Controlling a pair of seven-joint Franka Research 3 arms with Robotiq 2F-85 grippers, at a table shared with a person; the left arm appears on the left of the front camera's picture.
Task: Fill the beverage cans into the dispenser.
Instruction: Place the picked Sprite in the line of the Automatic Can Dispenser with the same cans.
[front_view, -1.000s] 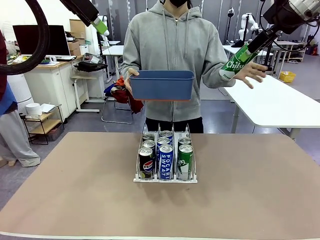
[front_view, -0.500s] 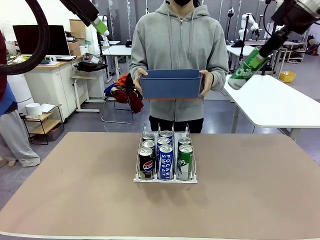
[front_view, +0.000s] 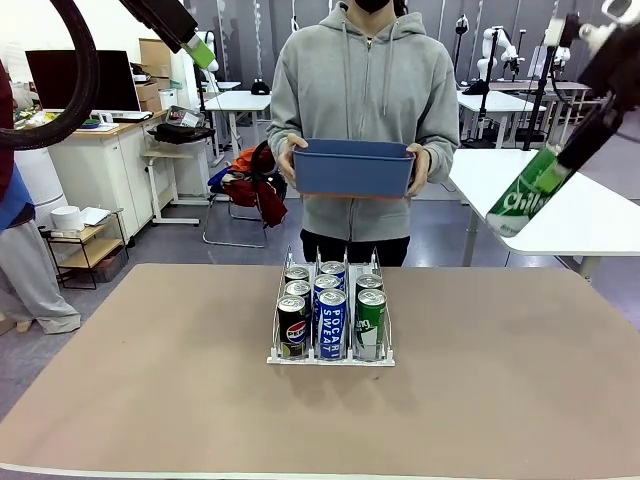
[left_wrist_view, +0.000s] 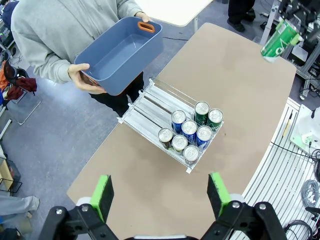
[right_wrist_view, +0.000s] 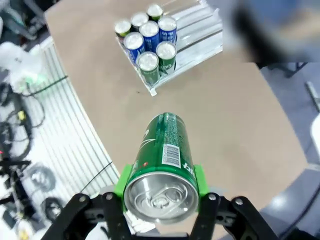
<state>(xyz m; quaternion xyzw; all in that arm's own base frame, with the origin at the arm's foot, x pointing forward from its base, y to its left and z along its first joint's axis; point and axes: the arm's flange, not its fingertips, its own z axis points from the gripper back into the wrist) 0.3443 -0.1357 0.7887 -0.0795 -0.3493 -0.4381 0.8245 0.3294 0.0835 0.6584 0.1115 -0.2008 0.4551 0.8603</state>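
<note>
While I watch, right gripper (right_wrist_view: 161, 192) holds green can (right_wrist_view: 162, 160) tight | dispenser (right_wrist_view: 165, 42) well beyond its fingertips | left gripper (left_wrist_view: 161, 195) wide, dispenser below.

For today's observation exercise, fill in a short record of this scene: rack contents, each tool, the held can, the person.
rack: three lanes, eight cans upright at the robot's end; three black, three blue, two green
left tool: open, high above the table, holding nothing
right tool: shut on green can
green can: tilted, in the air at the right, away from the rack
person: stands at far side, both hands on a blue bin
</note>
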